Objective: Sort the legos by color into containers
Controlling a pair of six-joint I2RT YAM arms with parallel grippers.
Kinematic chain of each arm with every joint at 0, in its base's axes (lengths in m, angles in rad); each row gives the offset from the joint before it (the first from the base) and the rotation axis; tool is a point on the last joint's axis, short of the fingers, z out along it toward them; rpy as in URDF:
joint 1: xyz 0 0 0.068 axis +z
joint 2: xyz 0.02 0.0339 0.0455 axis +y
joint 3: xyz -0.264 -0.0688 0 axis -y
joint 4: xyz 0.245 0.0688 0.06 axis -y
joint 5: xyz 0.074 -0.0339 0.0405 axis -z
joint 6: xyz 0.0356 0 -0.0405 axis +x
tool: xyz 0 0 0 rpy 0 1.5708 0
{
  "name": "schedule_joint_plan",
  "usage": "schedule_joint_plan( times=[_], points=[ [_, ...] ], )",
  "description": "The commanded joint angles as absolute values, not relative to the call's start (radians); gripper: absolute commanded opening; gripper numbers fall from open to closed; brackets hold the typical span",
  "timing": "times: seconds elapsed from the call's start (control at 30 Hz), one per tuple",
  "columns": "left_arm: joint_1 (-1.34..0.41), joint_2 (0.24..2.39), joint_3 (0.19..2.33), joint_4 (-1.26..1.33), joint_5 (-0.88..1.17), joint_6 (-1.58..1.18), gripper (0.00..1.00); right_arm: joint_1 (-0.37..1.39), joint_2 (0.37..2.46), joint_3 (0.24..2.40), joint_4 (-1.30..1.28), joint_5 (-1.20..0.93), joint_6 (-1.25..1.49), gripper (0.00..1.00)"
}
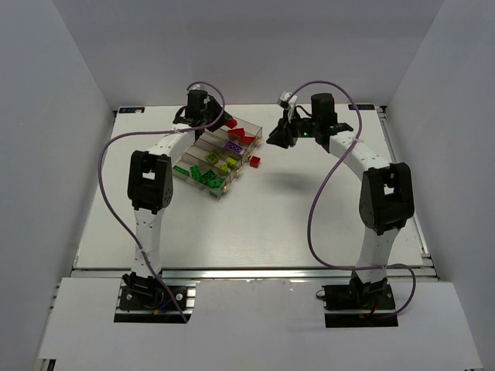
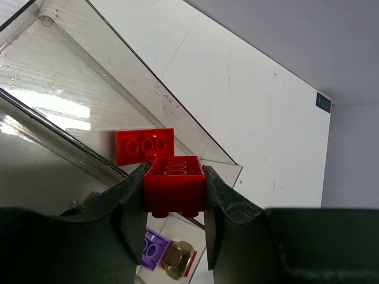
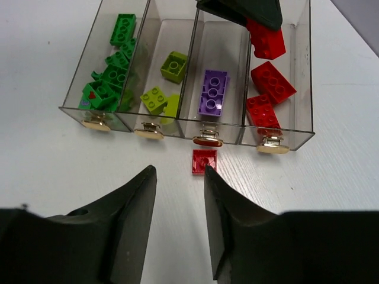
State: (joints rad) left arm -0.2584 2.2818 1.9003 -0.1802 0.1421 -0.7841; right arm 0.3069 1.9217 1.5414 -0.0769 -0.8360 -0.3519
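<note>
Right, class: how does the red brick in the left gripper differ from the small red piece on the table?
The held brick is clamped in the left gripper over a bin; the small piece lies loose on the table. The held brick is thick and blocky; the small piece is a thin square. Both are red.

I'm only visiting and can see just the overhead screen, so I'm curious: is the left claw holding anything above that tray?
Observer: Yes. The left wrist camera shows the left gripper shut on a red brick.
Operator: What is beneath it?
Observer: A second red brick lies just beyond it, inside a clear bin.
Operator: Is the other claw holding one too?
Observer: No. Its own camera shows the right gripper open and empty above the table, with a small red piece lying just ahead of its fingers.
</note>
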Motion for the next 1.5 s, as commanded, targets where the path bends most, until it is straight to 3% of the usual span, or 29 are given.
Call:
schedule_joint_plan(
  times=[0.0, 0.1, 0.13, 0.37, 0.47, 0.6, 0.7, 0.77, 0.9, 1.23, 1.4, 1.47],
  points=[
    [-0.259, 2.289, 1.959, -0.173, 0.135, -0.798, 0.13, 0.301, 1.939, 1.586, -0.147, -0.859, -0.383, 0.46],
    [-0.259, 2.315, 1.983, -0.178, 0.126, -0.804, 0.34, 0.311, 1.962, 1.611, -0.221, -0.844, -0.446, 0.5],
    [-0.259, 2.322, 1.996, -0.192, 0.121, -0.805, 0.46, 0.317, 1.97, 1.617, -0.238, -0.838, -0.46, 0.5],
    [-0.259, 2.375, 2.123, -0.236, 0.12, -0.796, 0.69, 0.33, 2.022, 1.654, -0.33, -0.772, -0.54, 0.54],
    [-0.259, 2.356, 2.145, -0.249, 0.121, -0.778, 0.75, 0.339, 2.045, 1.663, -0.363, -0.74, -0.564, 0.61],
    [-0.249, 2.242, 2.108, -0.262, 0.126, -0.715, 0.76, 0.36, 2.091, 1.692, -0.408, -0.686, -0.607, 0.72],
    [-0.236, 2.13, 1.964, -0.253, 0.132, -0.664, 0.76, 0.385, 2.118, 1.701, -0.385, -0.62, -0.614, 0.8],
    [-0.227, 1.982, 1.785, -0.233, 0.126, -0.644, 0.77, 0.405, 2.138, 1.721, -0.37, -0.574, -0.611, 0.89],
    [-0.216, 1.714, 1.452, -0.172, 0.095, -0.629, 0.77, 0.449, 2.184, 1.726, -0.319, -0.497, -0.617, 0.9],
    [-0.213, 1.131, 0.913, -0.204, -0.021, -0.725, 0.78, 0.477, 2.31, 1.853, -0.271, -0.388, -0.58, 0.86],
    [-0.215, 0.895, 0.761, -0.241, -0.083, -0.81, 0.78, 0.485, 2.353, 1.899, -0.298, -0.394, -0.595, 0.74],
    [-0.213, 0.856, 0.73, -0.256, -0.104, -0.816, 0.78, 0.485, 2.35, 1.888, -0.317, -0.417, -0.624, 0.62]
  ],
)
